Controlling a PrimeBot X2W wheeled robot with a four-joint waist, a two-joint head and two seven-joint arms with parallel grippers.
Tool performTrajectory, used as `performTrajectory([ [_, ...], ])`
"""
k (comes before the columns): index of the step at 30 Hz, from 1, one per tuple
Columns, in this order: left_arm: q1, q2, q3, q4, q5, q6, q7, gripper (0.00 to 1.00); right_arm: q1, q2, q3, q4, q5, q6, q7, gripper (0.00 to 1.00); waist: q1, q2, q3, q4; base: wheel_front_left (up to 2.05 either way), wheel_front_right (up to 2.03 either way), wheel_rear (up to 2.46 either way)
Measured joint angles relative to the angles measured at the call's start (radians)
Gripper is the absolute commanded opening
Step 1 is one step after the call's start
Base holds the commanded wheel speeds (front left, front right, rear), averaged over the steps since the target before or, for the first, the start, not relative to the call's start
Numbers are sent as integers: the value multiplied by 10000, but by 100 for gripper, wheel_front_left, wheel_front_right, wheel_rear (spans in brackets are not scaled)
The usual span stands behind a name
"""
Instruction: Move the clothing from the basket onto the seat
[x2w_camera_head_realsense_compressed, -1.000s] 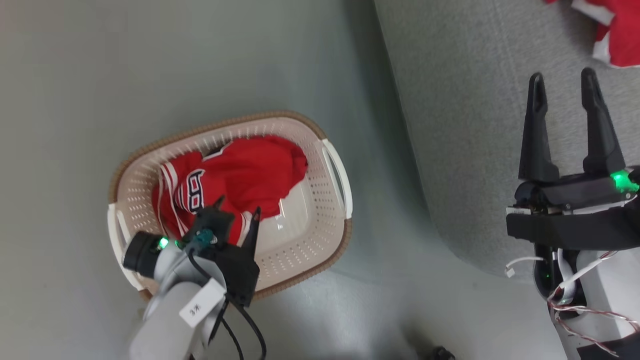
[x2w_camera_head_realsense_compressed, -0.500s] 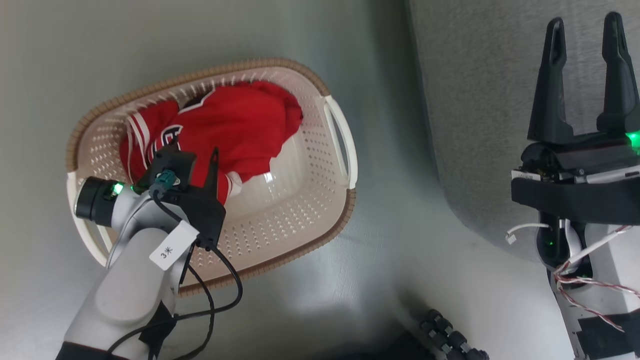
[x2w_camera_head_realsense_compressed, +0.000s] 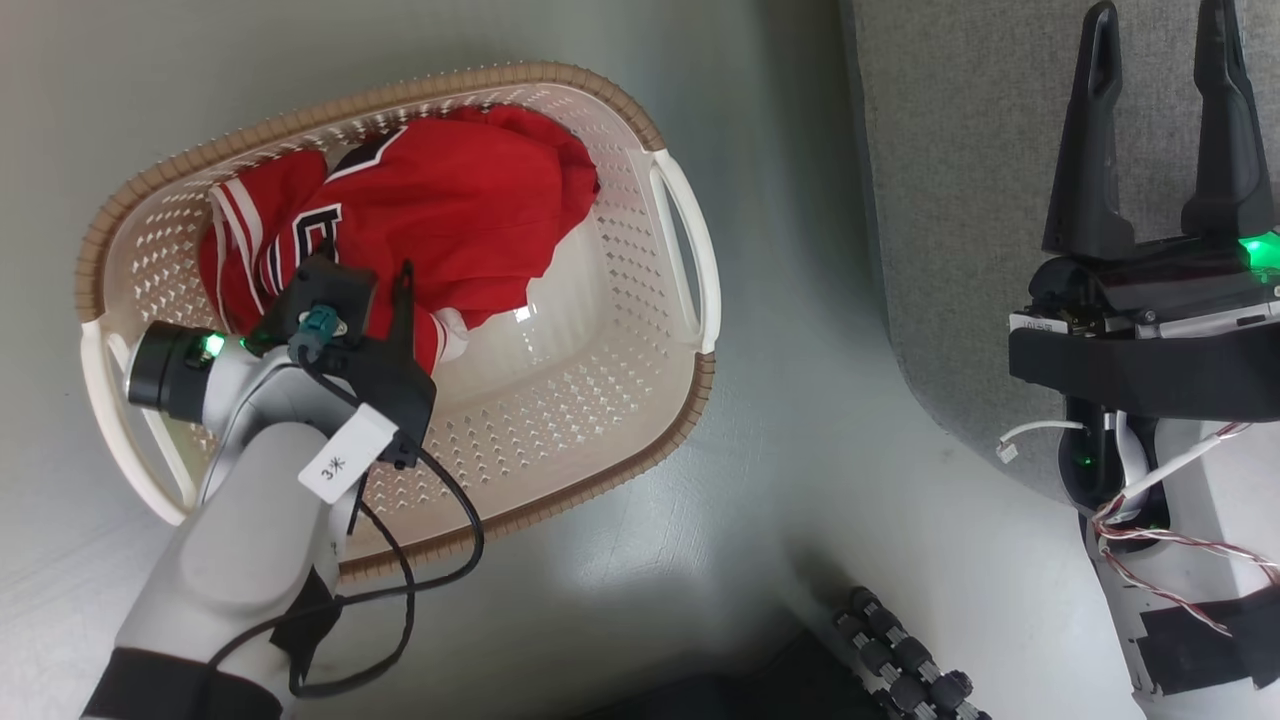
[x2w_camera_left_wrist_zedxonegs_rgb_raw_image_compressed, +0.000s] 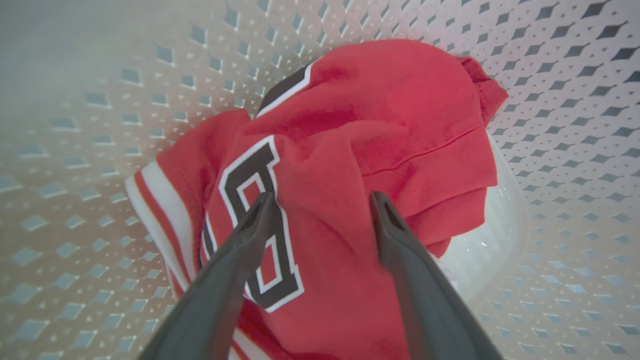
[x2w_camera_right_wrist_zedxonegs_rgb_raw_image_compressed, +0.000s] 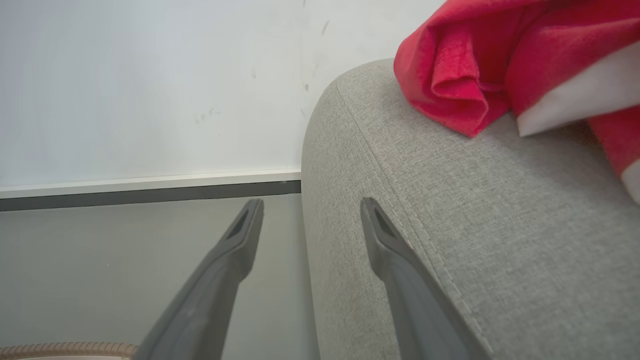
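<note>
Change since a second ago: the whole head view has shifted, so the camera moved. The basket (x2w_camera_head_realsense_compressed: 560, 420) now lies larger and further up-left in it, and more of the pale left forearm (x2w_camera_head_realsense_compressed: 250, 540) shows. The clothing (x2w_camera_head_realsense_compressed: 450, 200) keeps the same crumpled heap in the basket's far end, and both pincers are as wide apart as before.
Left arm: the forearm comes in from the lower left and crosses the basket's near rim, with the wrist bent down into the basket.
Left pincer (x2w_camera_left_wrist_zedxonegs_rgb_raw_image_compressed: 321, 200): fingers spread, one tip over the dark white-edged numeral and the other over plain red fabric. Nothing is clamped, and I cannot tell whether the tips touch the cloth.
Basket: on the grey floor (x2w_camera_head_realsense_compressed: 700, 560), just beside the seat (x2w_camera_head_realsense_compressed: 960, 200) but apart from it.
Right arm: upright at the right edge of the head view, fingers pointing up that view.
Right pincer (x2w_camera_head_realsense_compressed: 1158, 15): fingers apart and empty. In its wrist view one finger is over the floor and the other over the seat's rounded edge.
Second garment (x2w_camera_right_wrist_zedxonegs_rgb_raw_image_compressed: 465, 65): red with a white panel, lying on the seat beyond the right pincer.
</note>
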Motion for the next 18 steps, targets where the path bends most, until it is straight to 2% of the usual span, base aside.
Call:
performTrajectory([
  [2, -55, 2, 0, 56, 12, 0, 0, 100, -19, 8, 6, 17, -15, 0, 0, 100, 0, -1, 13, -11, 0, 0, 0],
  [3, -108, 2, 0, 113, 29, 0, -4, 94, -51, 21, 12, 52, -42, 2, 0, 100, 0, -2, 25, -22, 0, 0, 0],
  [4, -152, 0, 0, 165, 56, 4, -10, 74, -78, 33, 15, 81, -63, 2, 0, 100, 0, -2, 35, -32, 0, 0, 0],
  [5, -189, 0, 0, 215, 63, 8, -12, 41, -103, 40, 19, 113, -63, 6, -2, 100, 0, -2, 44, -42, 0, 0, 0],
  [6, -232, 0, -2, 267, 65, 8, -12, 18, -115, 44, 21, 140, -65, 15, -4, 100, 0, -2, 51, -52, 0, 0, 0],
  [7, -276, -2, -2, 305, 65, 10, -38, 0, -128, 52, 25, 169, -69, 19, -10, 100, 0, -2, 54, -60, 0, 0, 0],
  [18, -290, -428, -146, 637, 44, -113, -855, 0, -277, 213, 36, 834, -132, 257, -10, 100, 0, -1, -367, -12, 0, 0, 0],
])
